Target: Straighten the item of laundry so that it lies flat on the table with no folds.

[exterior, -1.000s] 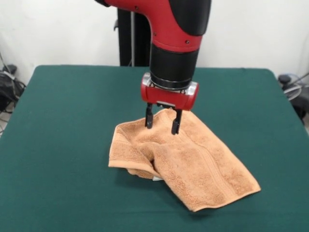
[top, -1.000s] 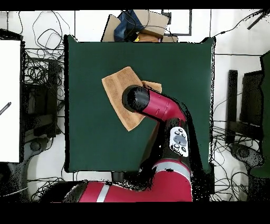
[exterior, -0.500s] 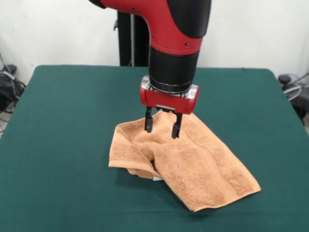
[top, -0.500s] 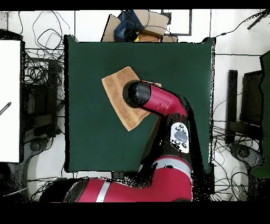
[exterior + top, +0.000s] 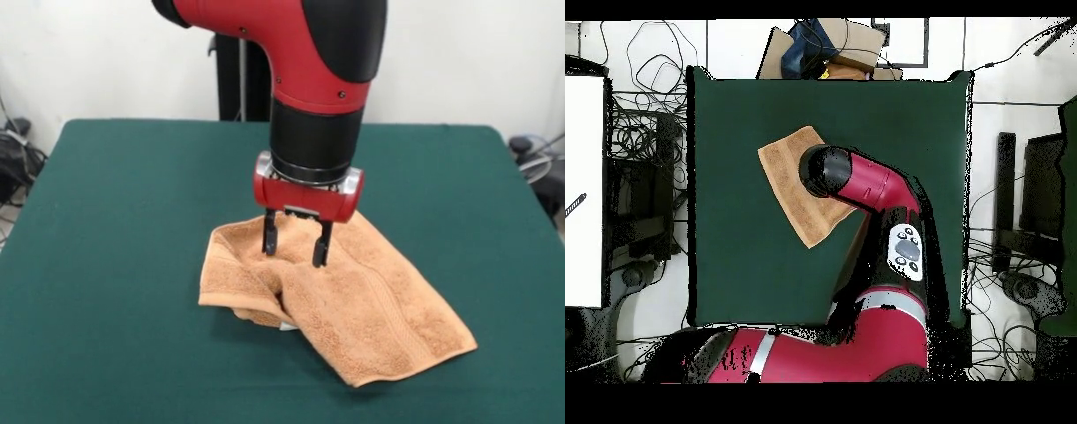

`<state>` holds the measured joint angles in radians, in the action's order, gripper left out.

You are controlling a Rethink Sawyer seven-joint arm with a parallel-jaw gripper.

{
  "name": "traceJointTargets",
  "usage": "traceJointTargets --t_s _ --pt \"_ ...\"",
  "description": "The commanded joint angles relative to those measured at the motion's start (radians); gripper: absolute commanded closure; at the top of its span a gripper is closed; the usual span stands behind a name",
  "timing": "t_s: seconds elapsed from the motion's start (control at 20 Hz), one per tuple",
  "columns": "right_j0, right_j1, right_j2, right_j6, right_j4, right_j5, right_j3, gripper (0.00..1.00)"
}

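Note:
The item of laundry [image 5: 353, 309] is a light orange-tan terry towel lying on the dark green table [image 5: 115, 221], with its left part folded over into a rumpled double layer and a woven band stripe on the right part. My gripper [image 5: 294, 250] hangs open right over the towel's upper middle, its two dark fingers [image 5: 268, 238] spread and their tips several centimetres above the cloth. In the overhead view the towel [image 5: 787, 175] shows at the table's [image 5: 895, 110] upper middle, with the arm covering its right part and hiding the gripper.
A small white tag [image 5: 288, 327] peeks out under the towel's front fold. Cardboard and a dark bag [image 5: 825, 45] lie past the table's top edge in the overhead view, and cables [image 5: 645, 150] run along the left side.
The gripper has moved toward the camera over the towel, from its far edge to its upper middle, staying open. The towel has not moved.

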<state>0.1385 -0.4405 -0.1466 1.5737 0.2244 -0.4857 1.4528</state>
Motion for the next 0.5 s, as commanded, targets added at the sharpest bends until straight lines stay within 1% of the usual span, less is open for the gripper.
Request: traceJointTargets --t_s 0.05,0.5 --pt "0.015 0.049 0.015 0.198 0.018 -0.102 -0.045 0.00" --pt "0.020 0.084 0.018 0.189 0.007 -0.075 -0.063 0.00"
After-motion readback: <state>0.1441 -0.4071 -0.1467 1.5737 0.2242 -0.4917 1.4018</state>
